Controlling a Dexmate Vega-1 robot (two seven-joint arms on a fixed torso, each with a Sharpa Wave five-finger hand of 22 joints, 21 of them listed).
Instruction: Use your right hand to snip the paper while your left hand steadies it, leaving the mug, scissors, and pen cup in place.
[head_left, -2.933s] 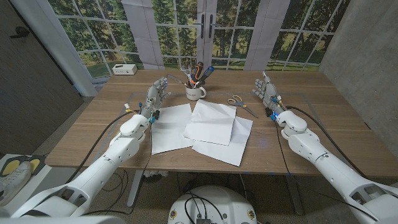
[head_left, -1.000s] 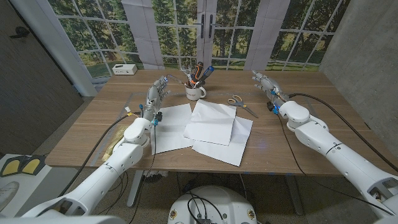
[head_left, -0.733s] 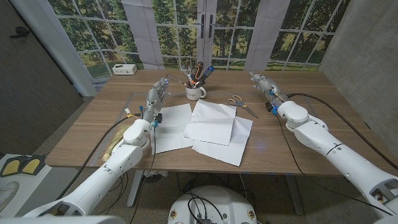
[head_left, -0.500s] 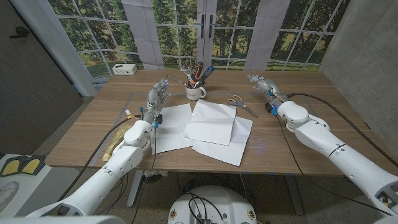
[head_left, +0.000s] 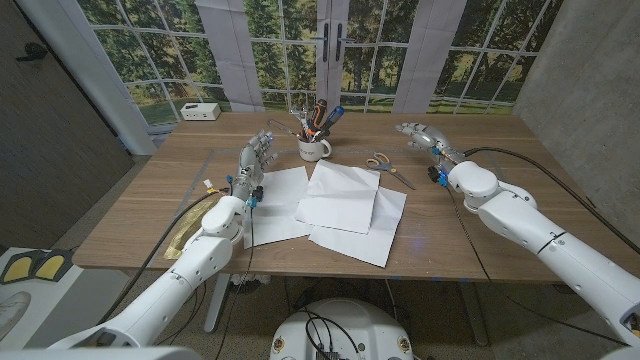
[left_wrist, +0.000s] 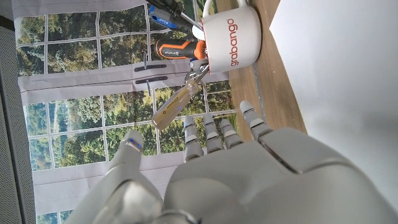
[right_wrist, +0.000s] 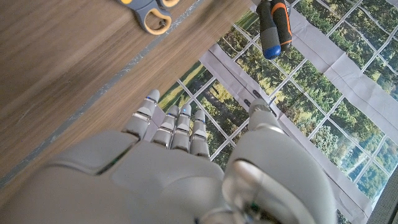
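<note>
While both hands' fingers spread apart, empty, scissors (head_left: 384, 165) lie beside paper (head_left: 340, 208).

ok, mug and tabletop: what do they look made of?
Mug: likely glazed ceramic, glossy white with an orange printed word and thick handle. Table: looks like wood or wood-grain laminate, matte brown with visible plank lines; which one can't be told.
</note>
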